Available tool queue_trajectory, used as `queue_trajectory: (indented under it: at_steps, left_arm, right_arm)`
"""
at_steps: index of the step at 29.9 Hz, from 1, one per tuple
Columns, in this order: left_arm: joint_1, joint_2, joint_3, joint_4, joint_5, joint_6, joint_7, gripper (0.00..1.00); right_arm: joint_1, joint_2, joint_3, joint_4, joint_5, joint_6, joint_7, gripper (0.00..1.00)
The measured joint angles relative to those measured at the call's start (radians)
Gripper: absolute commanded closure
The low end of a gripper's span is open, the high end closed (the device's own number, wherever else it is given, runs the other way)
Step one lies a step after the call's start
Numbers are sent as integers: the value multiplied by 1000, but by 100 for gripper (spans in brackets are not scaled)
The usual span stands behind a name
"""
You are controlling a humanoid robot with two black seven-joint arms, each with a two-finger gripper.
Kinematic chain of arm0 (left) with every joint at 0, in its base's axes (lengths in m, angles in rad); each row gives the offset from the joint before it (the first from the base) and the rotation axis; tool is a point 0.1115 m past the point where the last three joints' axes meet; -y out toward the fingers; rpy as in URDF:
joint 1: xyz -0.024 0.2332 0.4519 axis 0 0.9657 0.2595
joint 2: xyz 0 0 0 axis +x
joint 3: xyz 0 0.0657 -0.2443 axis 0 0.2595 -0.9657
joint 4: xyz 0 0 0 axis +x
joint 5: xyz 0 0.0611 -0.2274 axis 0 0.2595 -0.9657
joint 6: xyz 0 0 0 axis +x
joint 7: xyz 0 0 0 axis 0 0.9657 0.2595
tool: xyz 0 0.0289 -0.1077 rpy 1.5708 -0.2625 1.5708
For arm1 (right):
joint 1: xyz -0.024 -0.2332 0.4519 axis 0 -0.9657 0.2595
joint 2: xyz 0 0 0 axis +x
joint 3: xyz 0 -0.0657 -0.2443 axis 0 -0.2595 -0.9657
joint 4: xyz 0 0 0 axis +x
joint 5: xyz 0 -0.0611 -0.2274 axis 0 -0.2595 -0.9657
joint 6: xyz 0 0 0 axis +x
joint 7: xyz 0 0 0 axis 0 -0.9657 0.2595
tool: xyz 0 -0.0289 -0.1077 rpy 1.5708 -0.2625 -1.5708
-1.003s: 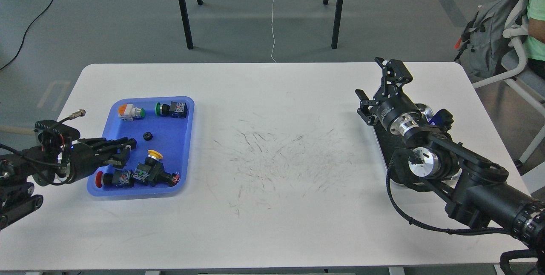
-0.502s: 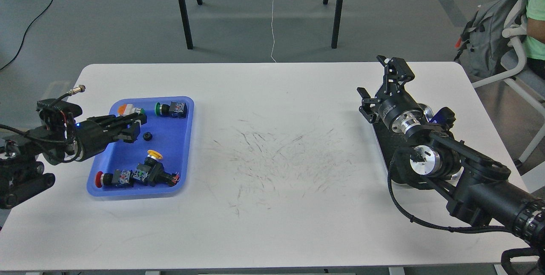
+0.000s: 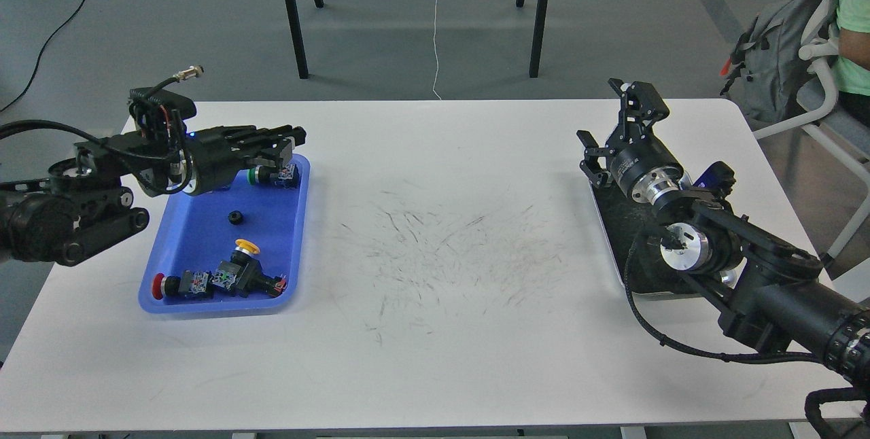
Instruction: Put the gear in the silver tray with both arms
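The gear (image 3: pixel 235 217) is up off the blue tray (image 3: pixel 297 235) on the table's (image 3: pixel 435 330) left side, w/ the left pincer (image 3: pixel 289 143) right at it near the tray's far edge, can't tell if released or clenched. Silver tray (image 3: pixel 615 235) is way across on the right under the right arm, its pincer (image 3: pixel 612 123) spread wide w/ nothing in it. So left arm's def nearer imo.

Desk (image 3: pixel 435 330) before me, plastic tray (image 3: pixel 289 249) on its left part, button switches (image 3: pixel 224 281) in it, my left claw (image 3: pixel 289 143) with small gear over its far edge, silver tray (image 3: pixel 615 235) at right under my right arm (image 3: pixel 707 249), right claw (image 3: pixel 622 123) above its far end
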Motion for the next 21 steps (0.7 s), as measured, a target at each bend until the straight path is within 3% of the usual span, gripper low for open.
queue_trajectory:
  at_steps: [10, 21]
  left_arm:
    - [-85, -274, 113, 66, 19, -32, 0, 94]
    - [-82, -547, 182, 207, 18, -41, 0, 94]
  right_arm:
    - [89, -44, -4, -22, 8, -26, -39, 0]
    - [165, -74, -97, -31, 17, -48, -45, 0]
